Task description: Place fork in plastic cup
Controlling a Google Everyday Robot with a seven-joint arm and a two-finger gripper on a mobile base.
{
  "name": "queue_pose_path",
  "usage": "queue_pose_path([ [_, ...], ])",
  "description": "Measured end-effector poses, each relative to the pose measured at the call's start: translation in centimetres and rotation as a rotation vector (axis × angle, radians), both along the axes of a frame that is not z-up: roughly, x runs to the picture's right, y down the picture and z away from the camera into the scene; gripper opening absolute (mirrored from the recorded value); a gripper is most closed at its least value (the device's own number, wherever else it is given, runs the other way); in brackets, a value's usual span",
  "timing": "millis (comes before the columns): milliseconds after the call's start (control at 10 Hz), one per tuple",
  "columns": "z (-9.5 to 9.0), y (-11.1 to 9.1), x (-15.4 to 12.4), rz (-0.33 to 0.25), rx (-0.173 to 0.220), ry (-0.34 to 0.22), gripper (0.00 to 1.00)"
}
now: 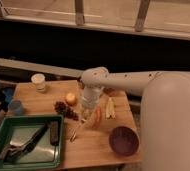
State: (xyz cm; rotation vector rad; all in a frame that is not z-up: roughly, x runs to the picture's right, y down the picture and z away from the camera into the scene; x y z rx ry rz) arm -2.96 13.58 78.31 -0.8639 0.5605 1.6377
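Gripping fork (76, 131), end effector (87, 116) hangs over middle of table.

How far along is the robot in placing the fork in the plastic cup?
Done: the gripper hangs over the middle of the table, its fingers shut on the upper end of the fork, which slants down and to the left below it. In hand: the lift of the fork off the table. Left: the plastic cup stands near the table's left edge, well apart from the fork, which has yet to reach it and go in.
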Motion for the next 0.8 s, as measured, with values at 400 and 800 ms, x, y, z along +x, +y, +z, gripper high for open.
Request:
queue_pose_path([
  [400,-1.3,-3.2,1.0,0.012,0.1,0.0,0.2],
  [800,-4.7,-8.9,3.4,0.003,0.218,0.072,0.2],
])
